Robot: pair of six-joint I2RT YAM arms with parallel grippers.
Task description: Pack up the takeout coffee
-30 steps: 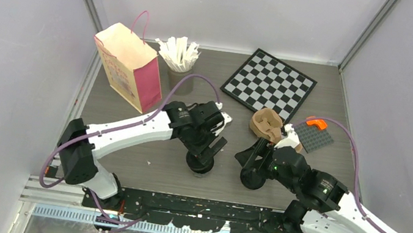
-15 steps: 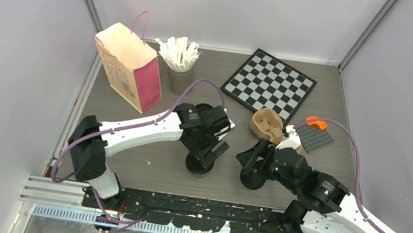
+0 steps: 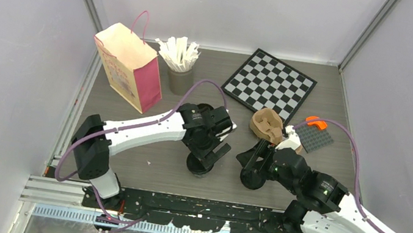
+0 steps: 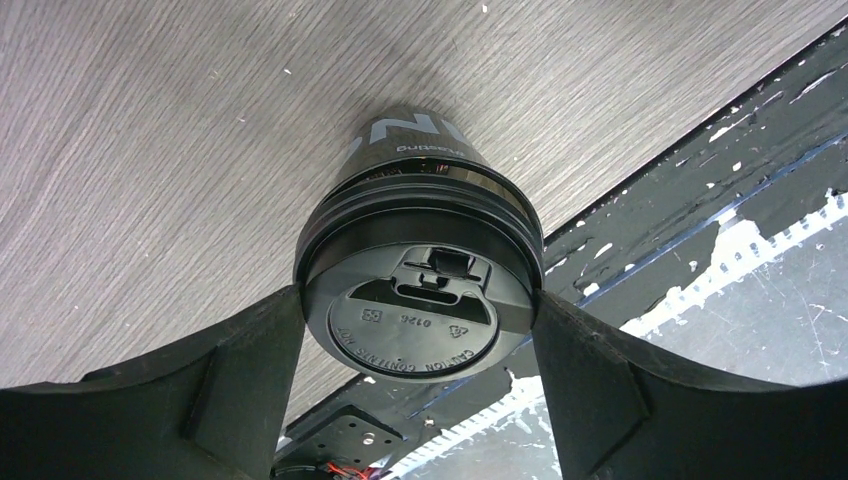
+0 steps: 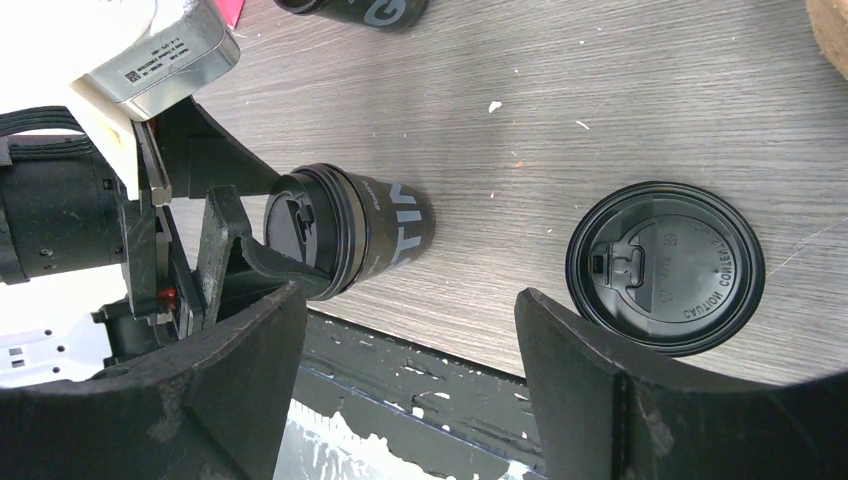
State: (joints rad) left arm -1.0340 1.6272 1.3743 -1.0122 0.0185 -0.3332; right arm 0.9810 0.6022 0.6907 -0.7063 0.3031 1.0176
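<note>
A small black takeout coffee cup with its black lid stands near the table's front edge. My left gripper reaches over it from behind, and both fingers press the lid's rim. The top view shows the same cup under that gripper. A second lidded cup stands to its right. My right gripper hovers open just left of that cup with nothing between its fingers. In the right wrist view its lid lies outside the gripper, beyond the right finger.
A brown pulp cup carrier sits behind the right gripper. A pink paper bag stands at the back left, next to a grey cup of white stirrers. A chessboard and a grey studded plate lie at the back right.
The left arm's elbow and forearm have swung to the right while its gripper stayed round the same cup. The cups and the right arm have not moved.
</note>
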